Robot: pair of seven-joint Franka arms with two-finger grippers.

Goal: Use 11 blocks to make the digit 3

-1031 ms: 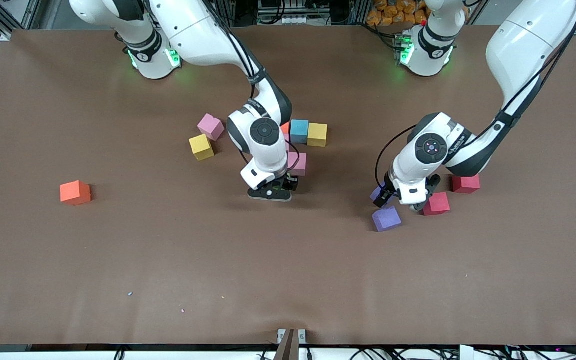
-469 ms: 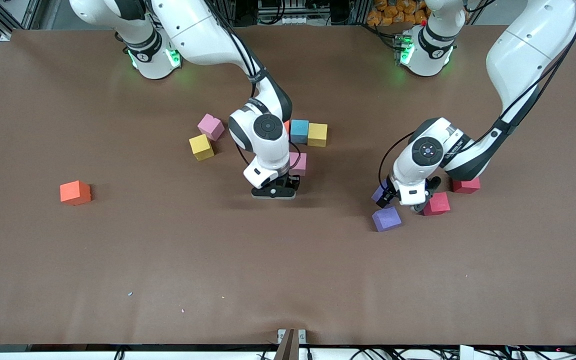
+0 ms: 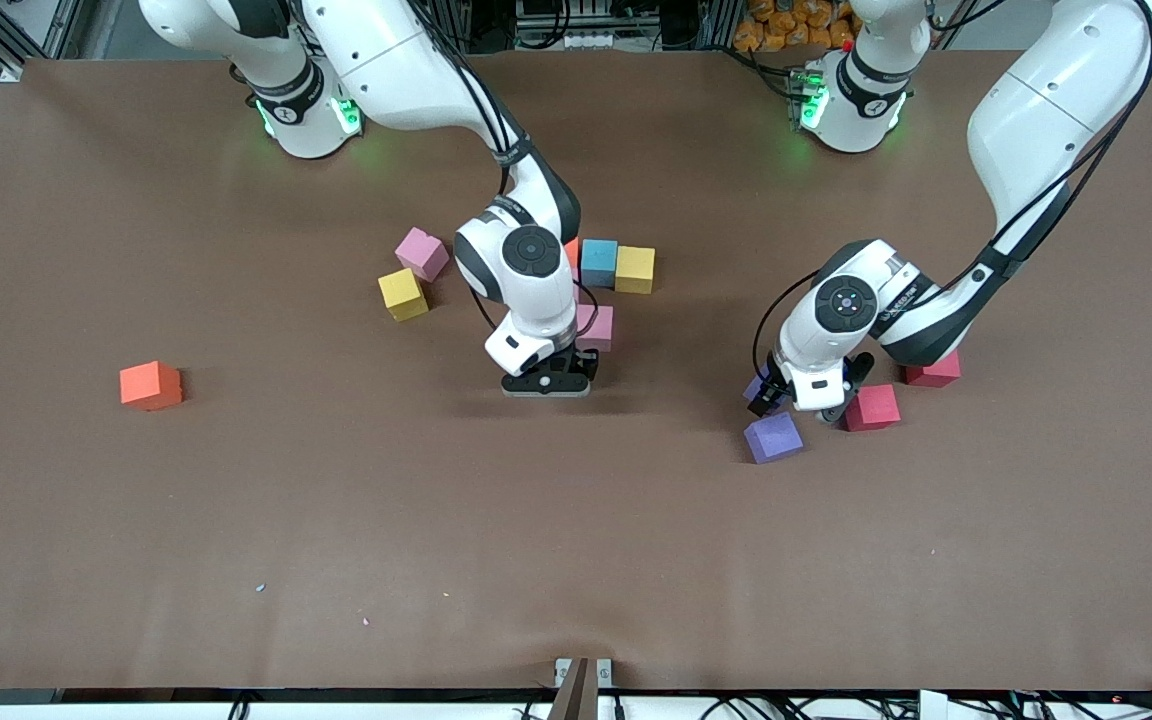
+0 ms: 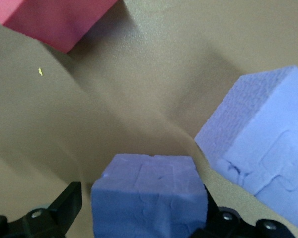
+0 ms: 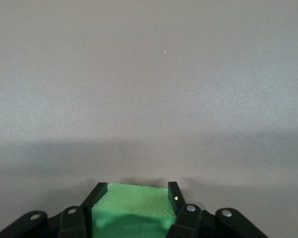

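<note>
Brown matting covers the table (image 3: 236, 520), and I see blocks scattered across its middle. My right gripper (image 3: 546, 384) sits low at the centre, just nearer the camera than a pink block (image 3: 598, 327). Only the right wrist view shows its load: the fingers are clamped on a green block (image 5: 131, 210), hidden from the front.

Farther back, a blue block (image 3: 598, 261) touches a yellow block (image 3: 635, 268); another pink block (image 3: 421, 252) and yellow block (image 3: 402, 293) lie toward the right arm's end, with an orange block (image 3: 150, 385) well apart.

My left gripper (image 3: 804, 398) is spread wide around a purple block (image 4: 149, 198), which the front view barely shows. A second purple block (image 3: 772, 437) lies just beside it, with two red blocks (image 3: 872, 407) (image 3: 932, 370) near.
</note>
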